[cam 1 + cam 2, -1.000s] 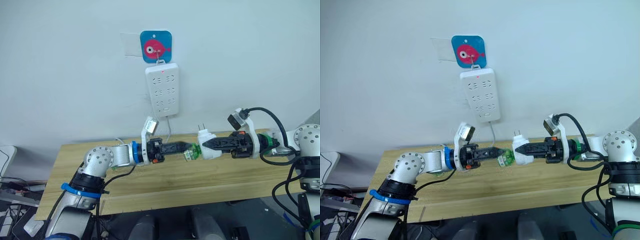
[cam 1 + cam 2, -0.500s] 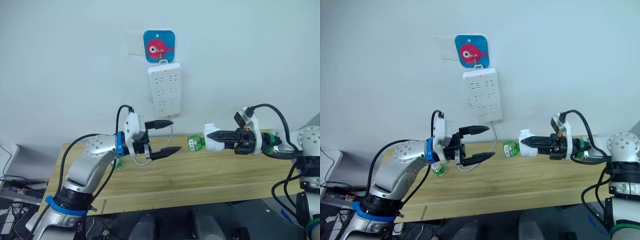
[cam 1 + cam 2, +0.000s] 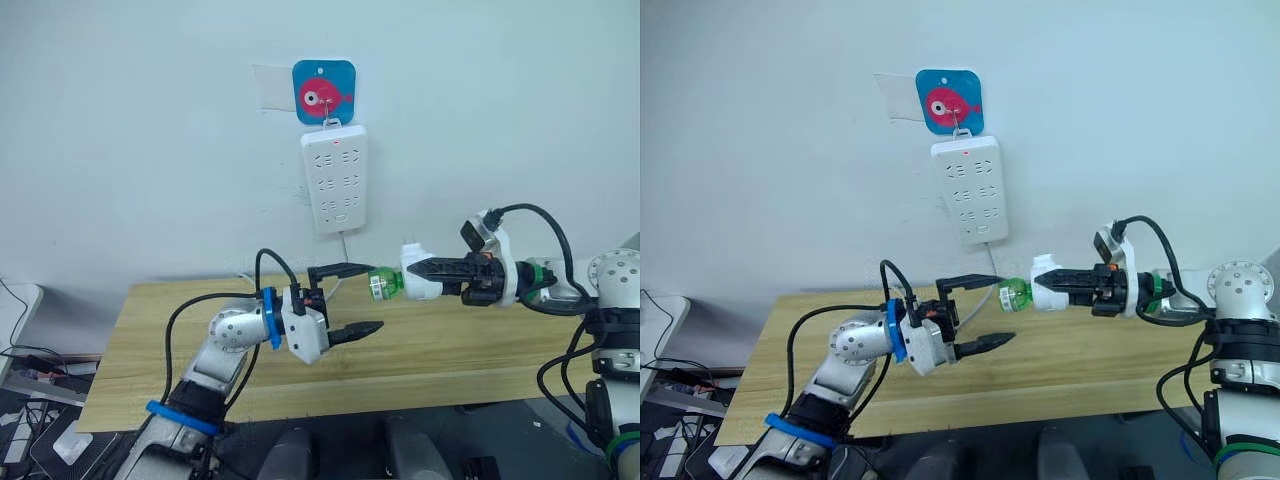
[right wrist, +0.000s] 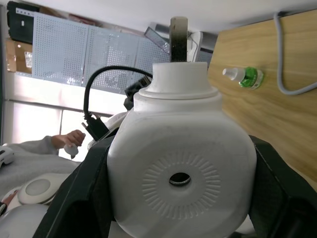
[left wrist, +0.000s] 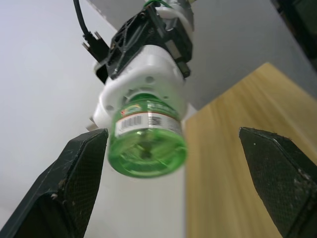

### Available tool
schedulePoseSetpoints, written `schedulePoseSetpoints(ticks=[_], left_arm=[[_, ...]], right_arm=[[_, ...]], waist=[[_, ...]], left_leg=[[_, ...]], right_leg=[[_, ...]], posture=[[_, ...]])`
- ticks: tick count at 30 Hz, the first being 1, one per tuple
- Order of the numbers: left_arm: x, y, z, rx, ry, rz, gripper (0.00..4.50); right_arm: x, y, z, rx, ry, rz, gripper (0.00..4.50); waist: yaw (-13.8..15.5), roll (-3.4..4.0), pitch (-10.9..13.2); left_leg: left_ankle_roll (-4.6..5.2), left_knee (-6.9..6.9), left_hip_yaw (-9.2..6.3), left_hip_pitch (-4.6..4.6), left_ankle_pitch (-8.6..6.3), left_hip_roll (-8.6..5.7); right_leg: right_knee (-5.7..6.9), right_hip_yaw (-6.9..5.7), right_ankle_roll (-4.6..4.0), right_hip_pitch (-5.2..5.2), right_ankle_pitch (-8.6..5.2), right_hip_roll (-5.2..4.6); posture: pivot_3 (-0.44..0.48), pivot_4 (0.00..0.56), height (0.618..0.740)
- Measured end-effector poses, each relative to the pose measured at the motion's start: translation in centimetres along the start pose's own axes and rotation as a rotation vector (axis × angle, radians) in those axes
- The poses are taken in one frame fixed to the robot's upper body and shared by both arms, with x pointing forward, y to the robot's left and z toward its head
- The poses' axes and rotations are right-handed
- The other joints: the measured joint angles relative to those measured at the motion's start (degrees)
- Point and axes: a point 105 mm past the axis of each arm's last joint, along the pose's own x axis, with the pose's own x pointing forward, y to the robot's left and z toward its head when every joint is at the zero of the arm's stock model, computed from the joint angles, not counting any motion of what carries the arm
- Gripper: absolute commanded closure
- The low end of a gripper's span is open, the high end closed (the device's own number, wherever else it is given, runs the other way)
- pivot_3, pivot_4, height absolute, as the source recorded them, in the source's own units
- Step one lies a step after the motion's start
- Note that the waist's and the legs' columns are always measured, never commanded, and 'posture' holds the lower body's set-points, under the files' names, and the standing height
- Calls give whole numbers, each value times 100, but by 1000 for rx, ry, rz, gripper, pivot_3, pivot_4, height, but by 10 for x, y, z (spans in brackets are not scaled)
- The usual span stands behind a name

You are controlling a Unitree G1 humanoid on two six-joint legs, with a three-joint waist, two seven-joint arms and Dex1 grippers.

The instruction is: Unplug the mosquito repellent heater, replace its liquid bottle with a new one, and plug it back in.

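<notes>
Change: left gripper (image 3: 347,300) was pinched on the green bottle (image 3: 383,283) a second ago; now its fingers are spread wide, and since half a second ago the arm has dropped lower and closer in, the top finger just short of the bottle.
Heater: mosquito repellent heater (image 3: 420,280) is unplugged, clamped in the right gripper (image 3: 428,269) and held in the air over the wooden table (image 3: 150,340), below the power strip (image 3: 337,178) on the wall.
Bottle: screwed into the heater's socket, base pointing at the left gripper.
Loose bottle: a second green bottle (image 4: 243,77) lies on the table.
Meaning: bottle fitting looks still under way, so gripping the bottle again for another twist seems next, though I can't tell which bottle is the new one.
</notes>
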Motion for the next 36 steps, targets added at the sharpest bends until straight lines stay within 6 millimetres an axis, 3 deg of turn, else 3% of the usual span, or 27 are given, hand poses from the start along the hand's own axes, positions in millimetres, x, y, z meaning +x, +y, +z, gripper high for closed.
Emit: schedulePoseSetpoints(ticks=[6,9,15,20,23,28,31,36], left_arm=[[2,3,-4,45,-1,21,45],[3,0,-3,47,-13,13,585],[1,-1,-3,40,-14,-1,2228],[1,1,-2,-53,-23,3,2227],[3,1,0,-302,-11,-12,2227],[2,7,7,-1082,-7,-36,2227],[-3,8,13,-1457,0,-95,2227],[-32,12,7,-1811,15,-90,2227]], right_arm=[[1,2,-1,-3,7,7,1526],[2,2,-2,-4,8,1,1526],[1,-1,-4,3,8,-17,1526],[1,0,-4,0,9,-9,1526],[-1,3,-6,-20,19,-19,1526],[-2,10,-6,-73,37,-19,1526],[0,14,-11,-102,78,-13,1526],[-8,9,-11,-115,91,-76,1526]], waist=[[-4,0,0],[-4,0,0],[-8,0,0],[-12,0,0],[-48,1,1],[-130,0,10],[-174,-1,12],[-209,1,16]], left_leg=[[0,0,-3,0,0,0],[0,0,-4,0,0,0],[0,0,-6,0,0,1],[0,0,-8,-1,0,1],[1,0,-13,-4,0,0],[1,2,-31,-4,0,5],[1,3,-33,-1,0,13],[0,1,-33,0,0,15]], right_leg=[[1,-2,1,0,0,1],[1,-2,1,0,1,1],[2,-4,1,0,1,3],[2,-4,1,0,0,3],[3,-7,2,0,0,3],[6,-15,9,3,-5,40],[7,-9,21,4,-13,63],[10,-6,16,0,-12,67]], posture=[[-94,167,740],[-94,167,740],[-94,166,740],[-92,169,740],[-92,169,740],[-88,167,740],[-86,163,740],[-89,166,740]])
